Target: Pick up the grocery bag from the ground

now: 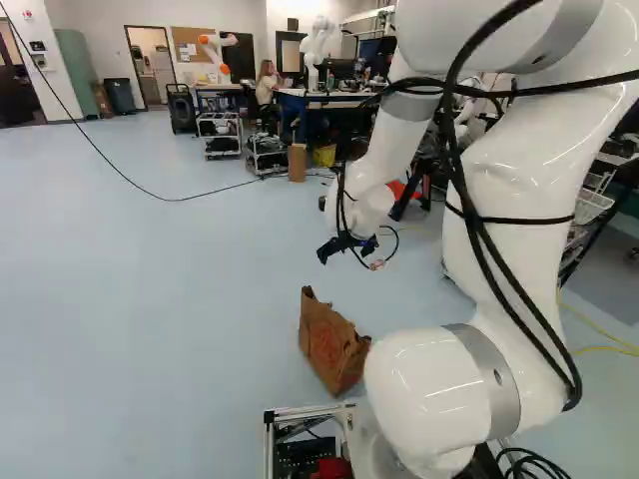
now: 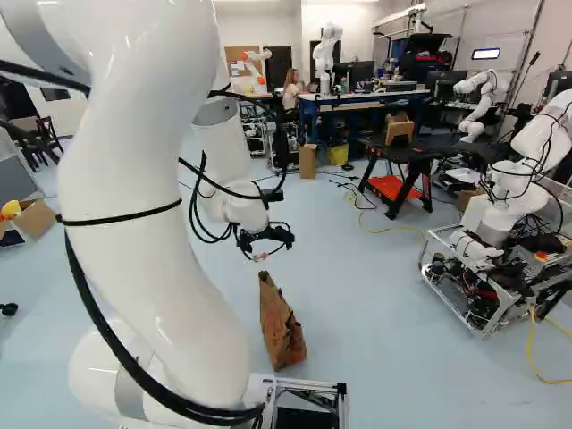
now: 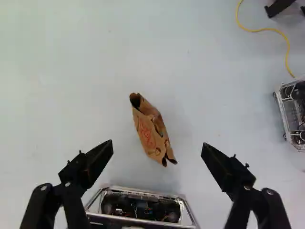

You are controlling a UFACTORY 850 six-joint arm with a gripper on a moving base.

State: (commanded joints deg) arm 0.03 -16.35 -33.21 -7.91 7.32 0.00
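My gripper [image 1: 347, 245] hangs in the air above the floor, higher than the bag and a little beyond it in the left base view. Seen from the wrist, the gripper [image 3: 157, 149] is open, its two fingers wide apart with nothing held. A brown paper grocery bag [image 1: 330, 344] with red print stands on the floor close ahead of the base; the right base view shows the same bag [image 2: 281, 331] narrow and slightly crumpled. In the wrist view the bag [image 3: 150, 131] lies far below, between and ahead of the fingertips, its top creased and partly open.
My base's metal frame [image 3: 138, 194] is close beside the bag. Another robot [image 2: 509, 214] on a wheeled frame stands at the right of the right base view, near a yellow cable [image 2: 529, 344]. A black table [image 2: 407, 154] with a red shelf and workbenches stand farther ahead.
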